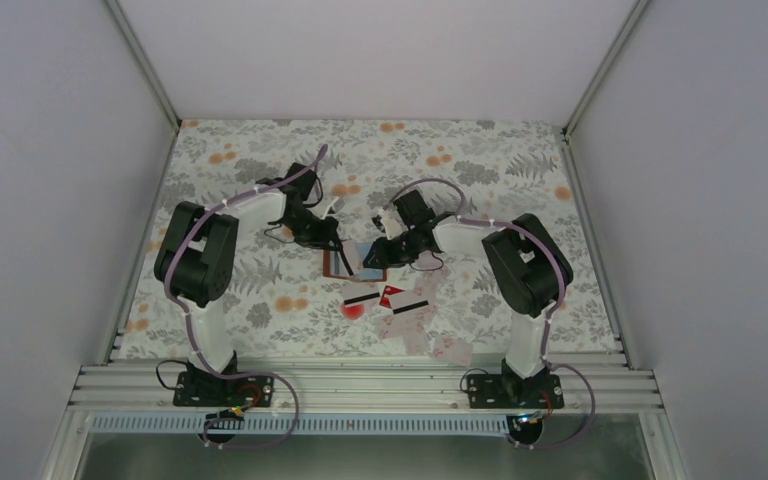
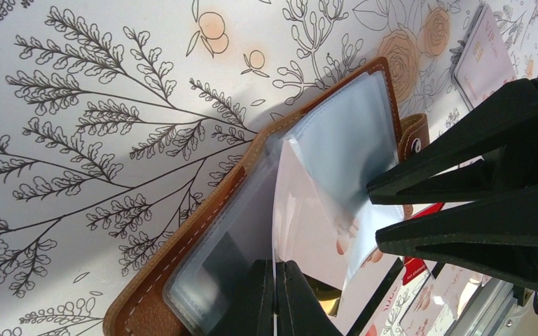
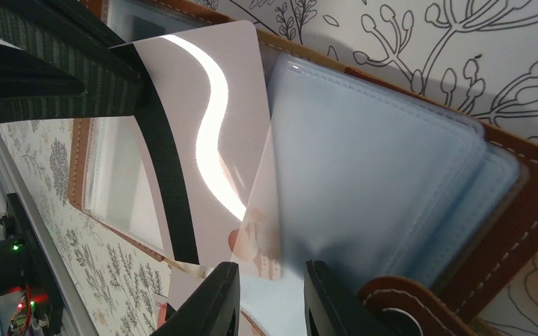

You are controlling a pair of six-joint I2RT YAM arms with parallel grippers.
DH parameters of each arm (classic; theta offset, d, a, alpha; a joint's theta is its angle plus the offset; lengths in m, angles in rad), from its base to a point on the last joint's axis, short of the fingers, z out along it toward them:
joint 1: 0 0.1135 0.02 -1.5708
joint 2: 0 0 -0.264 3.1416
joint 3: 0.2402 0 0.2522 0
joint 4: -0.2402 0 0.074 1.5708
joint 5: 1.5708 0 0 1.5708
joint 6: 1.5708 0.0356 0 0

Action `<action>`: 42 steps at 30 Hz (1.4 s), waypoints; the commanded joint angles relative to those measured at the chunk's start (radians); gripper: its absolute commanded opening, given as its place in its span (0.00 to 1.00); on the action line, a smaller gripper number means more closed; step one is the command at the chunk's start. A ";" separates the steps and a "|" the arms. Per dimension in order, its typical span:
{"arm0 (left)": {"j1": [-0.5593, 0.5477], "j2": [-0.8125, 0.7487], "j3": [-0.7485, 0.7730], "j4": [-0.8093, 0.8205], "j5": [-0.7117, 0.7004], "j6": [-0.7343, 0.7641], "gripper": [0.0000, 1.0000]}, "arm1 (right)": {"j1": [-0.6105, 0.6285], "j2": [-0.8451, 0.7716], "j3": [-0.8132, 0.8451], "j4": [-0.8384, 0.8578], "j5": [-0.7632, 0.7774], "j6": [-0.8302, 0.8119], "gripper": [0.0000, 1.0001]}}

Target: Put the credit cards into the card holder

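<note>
L hand (image 2: pixel 275 266) is pinching shut on a striped pale card (image 3: pixel 182 87), its end sitting inside the wallet's (image 3: pixel 525 210) clear sleeve (image 3: pixel 378 154). R hand (image 3: pixel 272 269) is straddling the sleeve edge part-open; can't tell if gripping.

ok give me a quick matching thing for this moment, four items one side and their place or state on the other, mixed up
Column one:
1 card holder
2 left tool
3 red card
4 right tool

Column two:
a shut on the edge of a pale card
b jaws apart at the clear sleeves
c lying open on the table
d flat on the table, outside the holder

Pairs: 1-c, 2-a, 3-d, 4-b
</note>
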 commanded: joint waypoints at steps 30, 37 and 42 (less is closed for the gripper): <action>-0.068 0.039 0.015 -0.046 -0.102 0.035 0.03 | -0.048 0.071 0.067 -0.089 0.173 -0.114 0.24; -0.076 0.067 0.054 -0.089 -0.144 0.051 0.02 | -0.058 0.079 0.070 -0.094 0.161 -0.129 0.24; -0.080 0.105 0.083 -0.119 -0.136 0.067 0.02 | -0.059 0.083 0.071 -0.088 0.141 -0.138 0.24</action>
